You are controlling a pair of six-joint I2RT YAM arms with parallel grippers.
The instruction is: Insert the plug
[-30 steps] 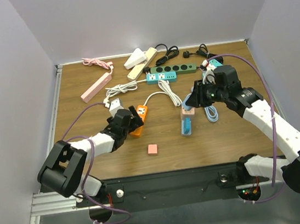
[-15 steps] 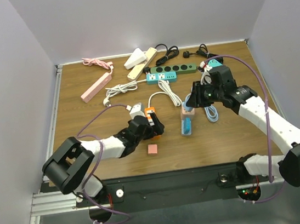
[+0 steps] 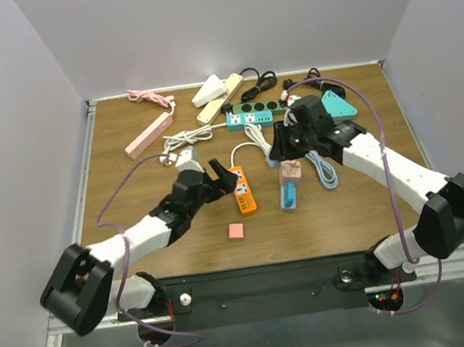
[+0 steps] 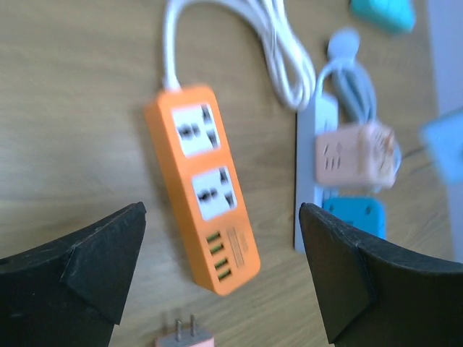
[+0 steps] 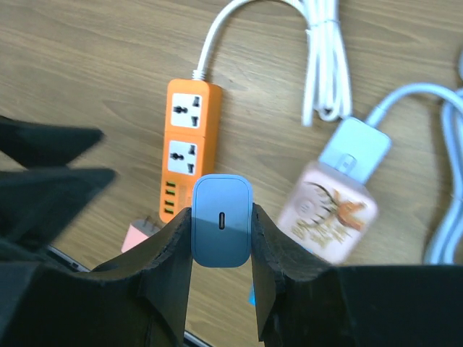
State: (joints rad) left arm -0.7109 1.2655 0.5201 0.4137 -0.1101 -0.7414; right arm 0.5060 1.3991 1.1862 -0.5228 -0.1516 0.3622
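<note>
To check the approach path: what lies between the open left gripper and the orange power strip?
Nothing lies there. Only bare table separates the left gripper from the orange power strip, as the left wrist view shows.

Left gripper (image 4: 222, 211) wide; right gripper (image 5: 221, 217) closed.

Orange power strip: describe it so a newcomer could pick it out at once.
On the brown wooden table, look near the middle, just left of the pale blue power strip. The orange plastic power strip lies flat there, a white cable leaving its far end. It alone is orange, with two white sockets and a row of small ports.
</note>
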